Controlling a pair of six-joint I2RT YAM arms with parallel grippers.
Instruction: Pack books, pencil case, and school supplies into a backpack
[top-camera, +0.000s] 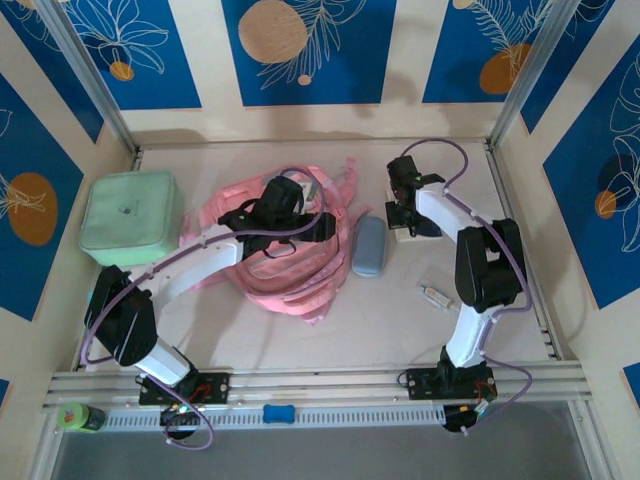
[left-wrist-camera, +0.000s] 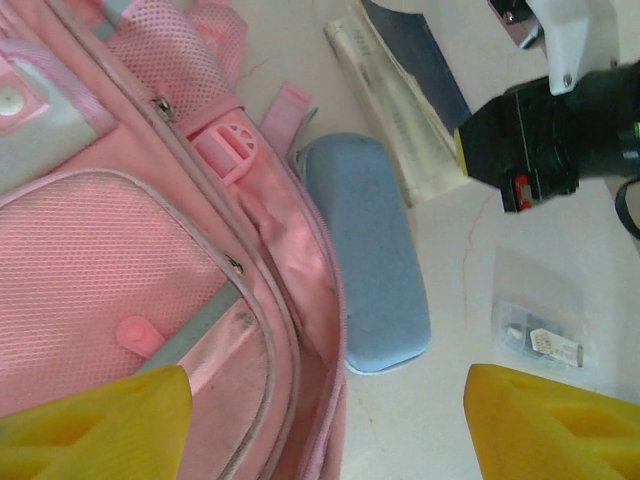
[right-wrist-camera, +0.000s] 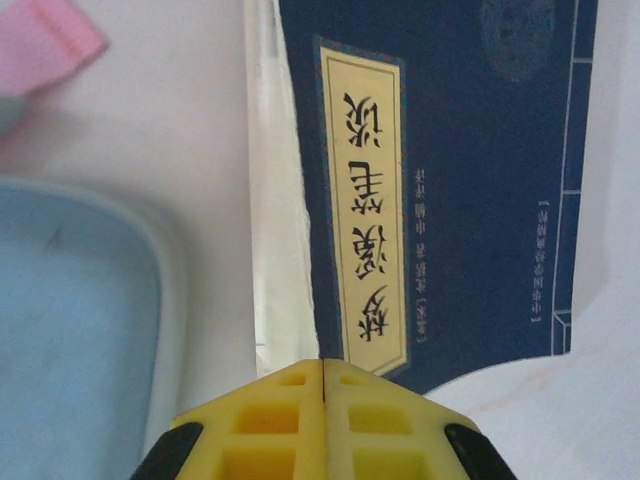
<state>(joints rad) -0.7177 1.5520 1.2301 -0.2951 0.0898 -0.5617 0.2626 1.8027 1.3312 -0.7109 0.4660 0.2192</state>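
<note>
The dark navy book (right-wrist-camera: 450, 150), with a cream label strip of Chinese characters, lies flat on the table (top-camera: 400, 330) just beside the grey-blue pencil case (left-wrist-camera: 365, 250), the right gripper (right-wrist-camera: 323, 405) pressed shut at its edge, while the left gripper (left-wrist-camera: 325, 420) hangs wide open over the pink backpack (left-wrist-camera: 120, 250).

A robot lab cell: a pale table (top-camera: 380, 325) is boxed in by cream walls (top-camera: 300, 120) with blue flower panels, aluminium posts (top-camera: 88, 80) frame the corners, and the left arm (top-camera: 190, 265) and right arm (top-camera: 480, 270) are bolted to a metal rail (top-camera: 320, 380) at the near edge.
</note>
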